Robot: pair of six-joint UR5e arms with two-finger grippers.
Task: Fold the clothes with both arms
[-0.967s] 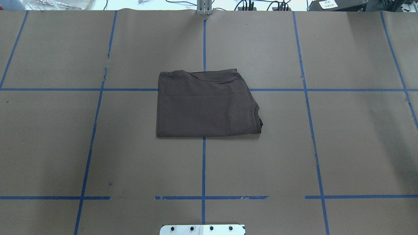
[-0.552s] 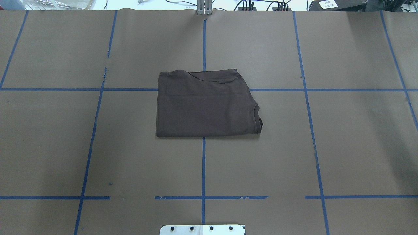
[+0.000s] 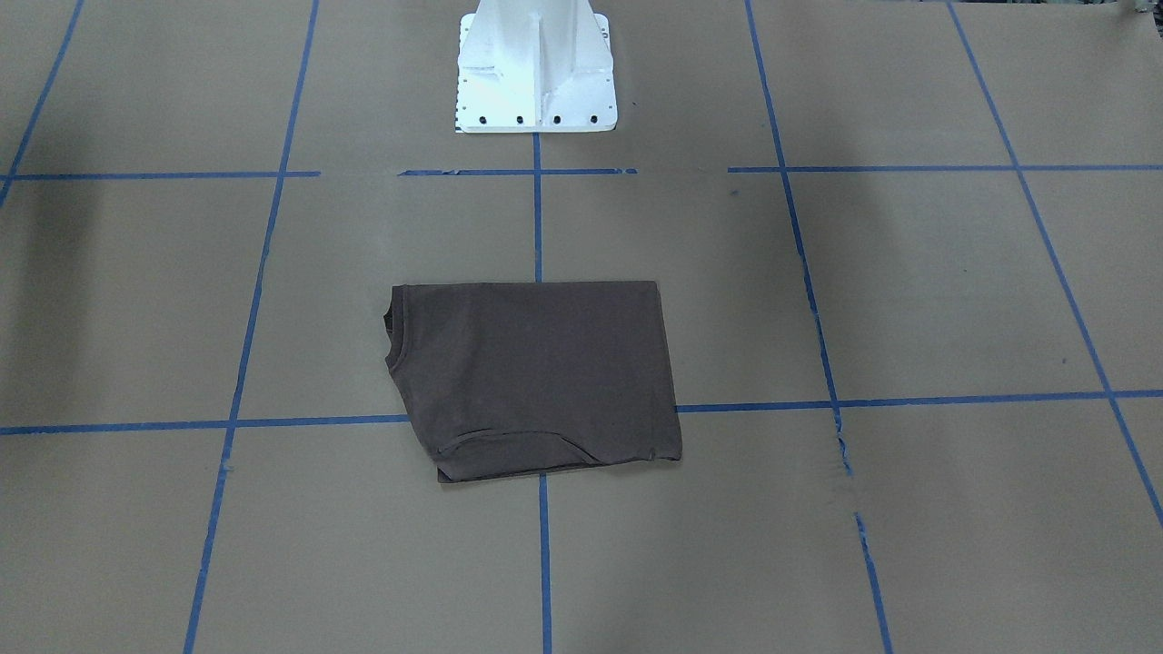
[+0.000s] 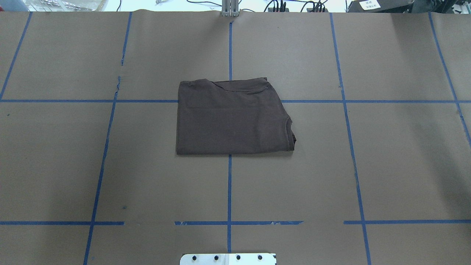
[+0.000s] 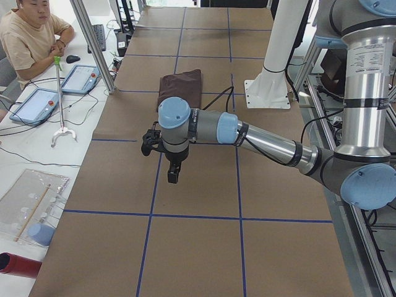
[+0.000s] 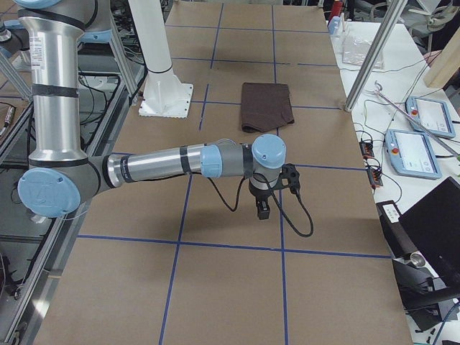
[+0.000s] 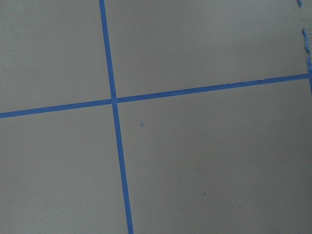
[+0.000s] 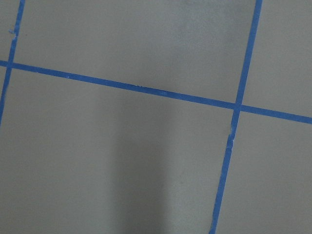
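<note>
Nothing has moved in the overhead view since a second ago: the T-shirt (image 4: 232, 117) lies just as it did, and neither arm enters that view.

Only the side views show the arms. From the end on the robot's left, the left arm (image 5: 266, 142) reaches out high over the surface (image 4: 368, 165), and the left gripper (image 5: 173, 172) points down near a blue tape (image 5: 154, 185) line, well apart from the T-shirt (image 5: 180, 90). A person (image 5: 31, 37) sits beyond the surface's far edge. From the other end, the right arm (image 6: 158, 167) is stretched out the same way, and the right gripper (image 6: 263, 206) hangs over bare brown paper, also well apart from the T-shirt (image 6: 266, 106). Both wrist views show only paper and crossing tape (image 7: 114, 101).

The T-shirt is dark brown, folded into a flat, rough rectangle near the middle of the surface, in front of the white base (image 3: 536, 82). It covers a tape crossing. Its collar (image 4: 287, 127) curves along the edge on the robot's right, and a seam arcs along the far edge.

Whether either gripper's fingers are apart or together I cannot tell. Neither touches the T-shirt.
</note>
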